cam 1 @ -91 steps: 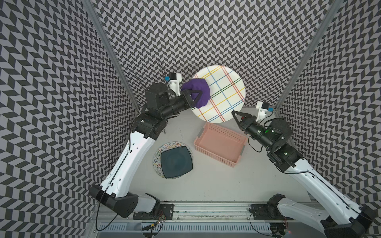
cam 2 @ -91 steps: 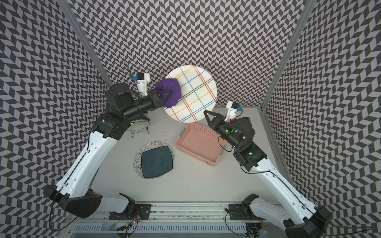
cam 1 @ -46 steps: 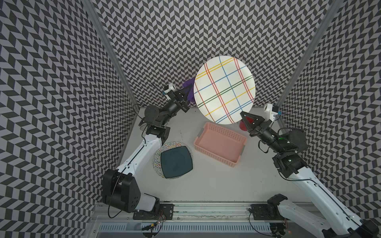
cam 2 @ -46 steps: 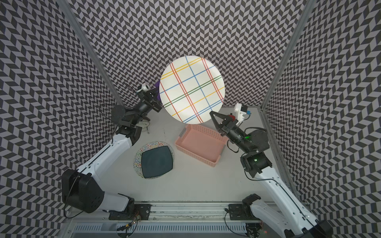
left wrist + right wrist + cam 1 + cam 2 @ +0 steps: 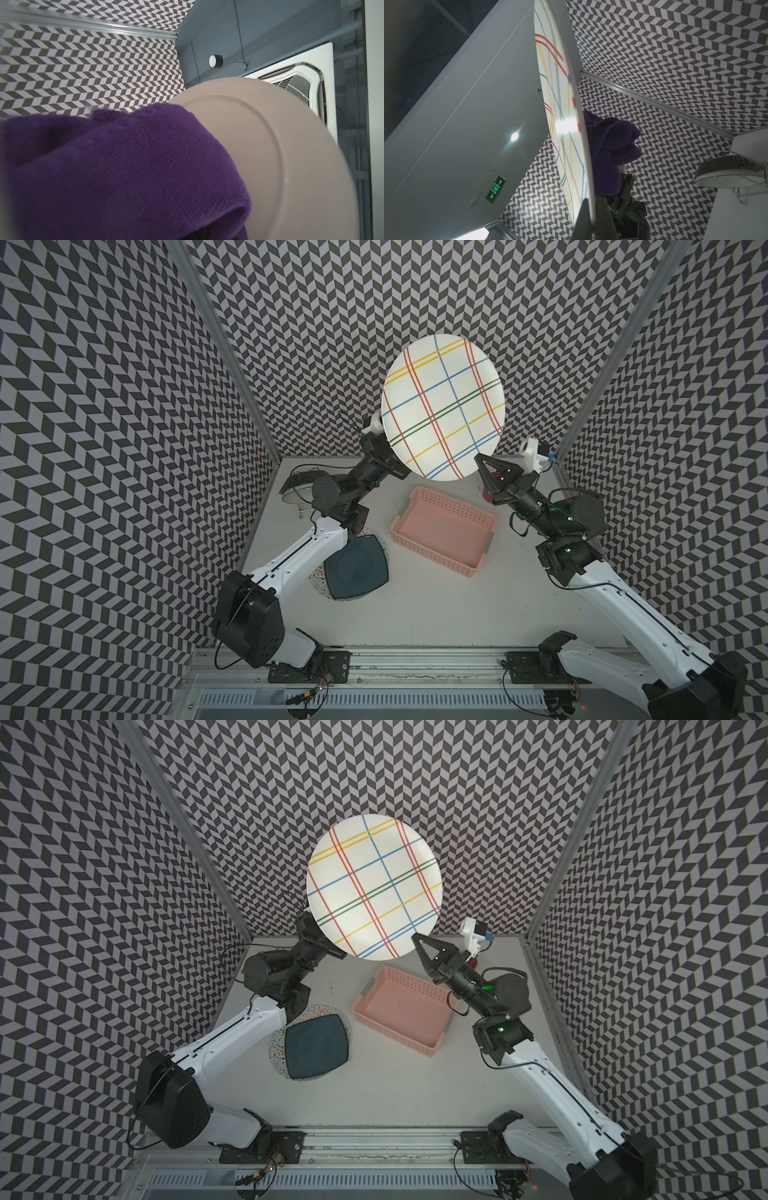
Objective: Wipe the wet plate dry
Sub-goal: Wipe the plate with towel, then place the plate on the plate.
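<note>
**Plate held high, cloth against its back**

The right gripper [image 5: 482,459] is clamped on the lower right rim of the striped plate [image 5: 444,407], which stands raised and tilted in the upper middle of both top views, above the pink basket [image 5: 444,529]. The left gripper [image 5: 384,450] reaches behind the plate's left edge, fingers closed on the purple cloth [image 5: 124,176]. In the left wrist view the cloth lies against the plate's plain underside. A dark square plate [image 5: 356,570] sits on the table [image 5: 415,614], lower left of the basket.

Striped plate [image 5: 443,406] held aloft, pink basket [image 5: 444,529] below
</note>
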Motion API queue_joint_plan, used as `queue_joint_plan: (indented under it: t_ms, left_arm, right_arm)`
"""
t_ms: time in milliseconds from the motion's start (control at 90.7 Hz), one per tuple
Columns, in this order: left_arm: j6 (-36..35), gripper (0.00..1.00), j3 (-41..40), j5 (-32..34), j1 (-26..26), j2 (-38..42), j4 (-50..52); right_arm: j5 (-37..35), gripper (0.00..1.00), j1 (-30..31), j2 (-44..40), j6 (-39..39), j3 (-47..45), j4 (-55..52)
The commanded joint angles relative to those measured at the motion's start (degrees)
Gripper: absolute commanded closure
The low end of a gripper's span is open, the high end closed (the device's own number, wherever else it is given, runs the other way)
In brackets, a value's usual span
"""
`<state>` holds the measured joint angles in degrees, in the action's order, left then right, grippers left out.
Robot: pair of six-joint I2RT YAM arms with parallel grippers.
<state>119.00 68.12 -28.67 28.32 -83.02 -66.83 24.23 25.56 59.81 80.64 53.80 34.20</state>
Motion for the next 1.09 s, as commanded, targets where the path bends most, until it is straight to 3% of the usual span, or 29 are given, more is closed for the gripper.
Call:
queue_joint_plan:
  t_ms: [0, 121, 221, 287, 342, 397, 485, 540, 629, 695, 838, 970, 1081]
  left_arm:
    - [4.4, 1.00, 1.1, 0.7, -3.5, 3.2, -5.4]
    - [1.7, 1.00, 1.1, 0.0, -1.2, 3.1, -3.1]
    - [-1.6, 1.00, -2.5, 1.4, 1.1, 5.2, -0.5]
    - [-6.9, 1.00, -4.1, 2.0, 0.6, 8.9, 7.0]
    - [-15.8, 1.00, -2.3, 1.3, -1.2, 13.9, 18.0]
    - [-28.8, 1.00, 2.3, 1.3, -3.1, 17.6, 35.6]
    - [-49.5, 1.00, 11.8, 8.6, -4.2, 21.3, 64.2]
    - [-58.4, 1.00, 15.9, 13.7, -4.2, 22.7, 74.6]
    - [-66.8, 1.00, 20.1, 18.9, -4.3, 24.2, 83.5]
    - [-71.6, 1.00, 24.0, 21.5, -4.4, 23.9, 90.1]
    - [-79.4, 1.00, 29.8, 26.5, -4.4, 23.1, 100.4]
    - [-81.8, 1.00, 28.7, 28.6, -4.4, 24.8, 103.3]
    - [-80.8, 1.00, 25.3, 27.7, -4.4, 26.2, 103.2]
  right_arm:
    - [1.9, 1.00, 0.0, -0.6, -1.8, 1.7, -1.6]
    - [0.6, 1.00, 6.0, 0.0, -3.7, 0.9, -1.7]
    - [-4.1, 1.00, 6.1, 0.4, -3.2, 1.2, 0.2]
    - [-5.8, 1.00, 3.6, 0.7, -2.4, 2.6, -0.2]
    - [-5.7, 1.00, 0.4, 1.0, -1.5, 3.3, -1.4]
    - [-5.7, 1.00, -2.1, 0.6, -0.6, 2.9, -2.5]
    - [-5.2, 1.00, -5.2, -0.3, -0.8, 2.1, -8.3]
    - [-5.1, 1.00, -5.6, -0.9, -3.0, 1.7, -13.1]
    - [-0.7, 1.00, -5.3, -0.4, -8.3, 1.1, -19.6]
    - [0.7, 1.00, -2.2, 0.4, -12.0, 0.3, -24.0]
    - [-5.8, 1.00, 10.5, 0.8, -16.1, -4.5, -27.8]
    - [-12.3, 1.00, 21.9, 4.5, -14.3, -9.0, -23.8]
    - [-16.0, 1.00, 27.8, 11.0, -13.5, -9.0, -20.6]
